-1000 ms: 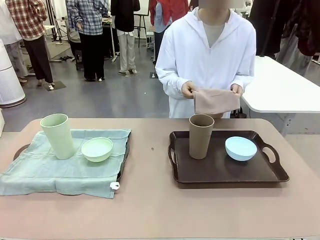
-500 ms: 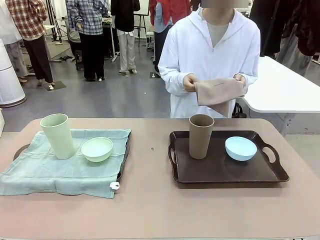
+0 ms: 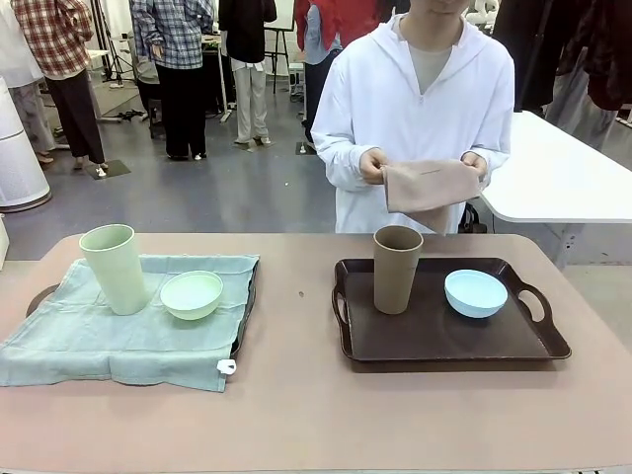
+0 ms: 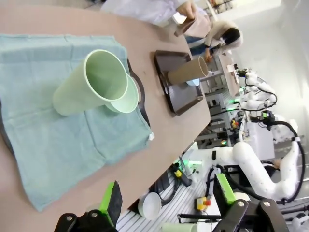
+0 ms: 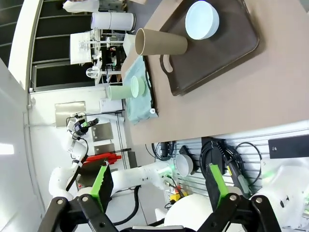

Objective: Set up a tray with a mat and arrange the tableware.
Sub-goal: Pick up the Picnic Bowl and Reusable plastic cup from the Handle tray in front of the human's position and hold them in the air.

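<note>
On the left, a pale green mat (image 3: 89,336) covers a dark tray (image 3: 40,295); a tall pale green cup (image 3: 118,269) and a pale green bowl (image 3: 192,294) stand on it. The bare brown tray (image 3: 434,341) on the right carries a brown cup (image 3: 397,269) and a light blue bowl (image 3: 475,293). Across the table a person holds a folded tan mat (image 3: 432,186) in both hands at chest height. My left gripper (image 4: 168,198) is open, off the table's edge, facing the green cup (image 4: 91,82). My right gripper (image 5: 158,182) is open too, well back from the brown tray (image 5: 217,53).
A bare strip of the pinkish table (image 3: 296,326) runs between the two trays, and more open surface lies along its near edge. A white table (image 3: 553,178) stands behind on the right. People stand far off at the back left.
The person has lifted the tan mat a little higher in front of the chest. Cups, bowls and trays have not moved.
</note>
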Robot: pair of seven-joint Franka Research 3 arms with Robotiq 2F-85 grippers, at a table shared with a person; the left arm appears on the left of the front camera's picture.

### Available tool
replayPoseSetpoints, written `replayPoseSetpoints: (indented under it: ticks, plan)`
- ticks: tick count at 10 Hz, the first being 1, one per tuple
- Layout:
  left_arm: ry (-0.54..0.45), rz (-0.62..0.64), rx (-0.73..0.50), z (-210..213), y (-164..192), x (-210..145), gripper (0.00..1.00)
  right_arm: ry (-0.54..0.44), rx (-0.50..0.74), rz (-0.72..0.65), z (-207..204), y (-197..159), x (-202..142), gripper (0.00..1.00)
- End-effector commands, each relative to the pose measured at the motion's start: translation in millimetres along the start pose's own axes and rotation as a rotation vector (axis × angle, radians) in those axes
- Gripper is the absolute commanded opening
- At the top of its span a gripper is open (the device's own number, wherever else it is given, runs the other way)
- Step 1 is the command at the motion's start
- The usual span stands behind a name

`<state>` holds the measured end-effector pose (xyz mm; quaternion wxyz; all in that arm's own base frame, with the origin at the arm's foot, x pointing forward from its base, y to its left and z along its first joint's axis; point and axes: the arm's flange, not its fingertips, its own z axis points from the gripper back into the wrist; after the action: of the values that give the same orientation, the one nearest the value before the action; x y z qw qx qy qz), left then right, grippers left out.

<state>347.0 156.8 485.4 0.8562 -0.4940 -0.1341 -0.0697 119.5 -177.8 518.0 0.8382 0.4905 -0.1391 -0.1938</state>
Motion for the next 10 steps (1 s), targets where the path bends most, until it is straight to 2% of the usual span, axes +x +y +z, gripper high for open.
replayPoseSetpoints:
  ticks: [1,10]
  plan:
    - [-0.022,0.021,-0.007,2.9,5.9,-0.5,1.00,-0.010,0.015,0.021,4.5,0.7,-3.5,1.00]
    - [-0.022,0.021,-0.007,2.9,5.9,-0.5,1.00,-0.010,0.015,0.021,4.5,0.7,-3.5,1.00]
